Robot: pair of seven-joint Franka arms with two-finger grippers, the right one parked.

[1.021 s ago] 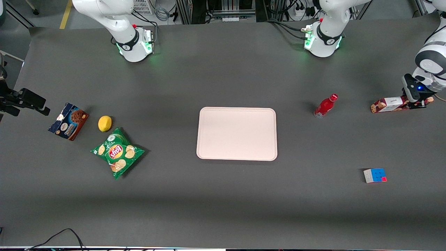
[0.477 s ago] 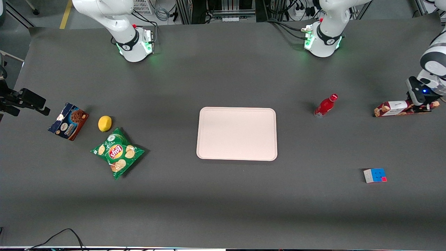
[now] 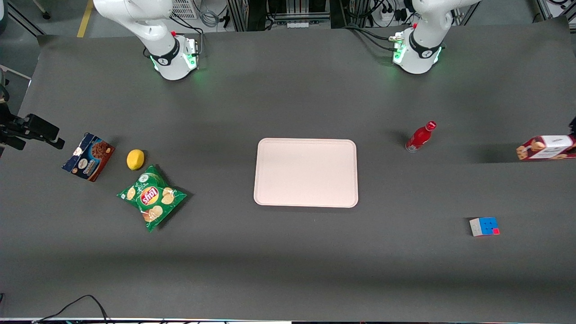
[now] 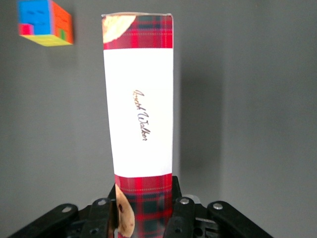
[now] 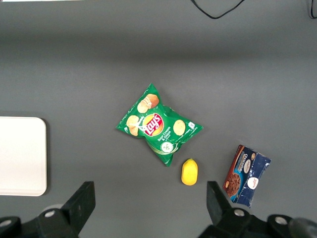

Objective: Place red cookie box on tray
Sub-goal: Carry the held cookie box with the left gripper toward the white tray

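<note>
1. The red cookie box is up off the table at the working arm's end, with its shadow lying on the mat beside it. It runs out past the edge of the front view.
2. In the left wrist view the same red cookie box stretches away from the camera, its white label panel with handwritten-style lettering facing up and plaid at both ends.
3. The gripper has the box clamped at its near end, one finger pressed on each long side, so the jaws stand only as wide as the carton's narrow width.
4. The puzzle cube shows on the mat below the box's free end; from the front the puzzle cube sits nearer the camera than the box.
5. A red bottle stands between the box and the tray.
6. The tray lies flat in the middle of the table, pale pink and bare, well apart from the box.
7. Toward the parked arm's end are a green chips bag, a lemon just above it in the front view, and a blue-and-brown cookie box beside the lemon.
</note>
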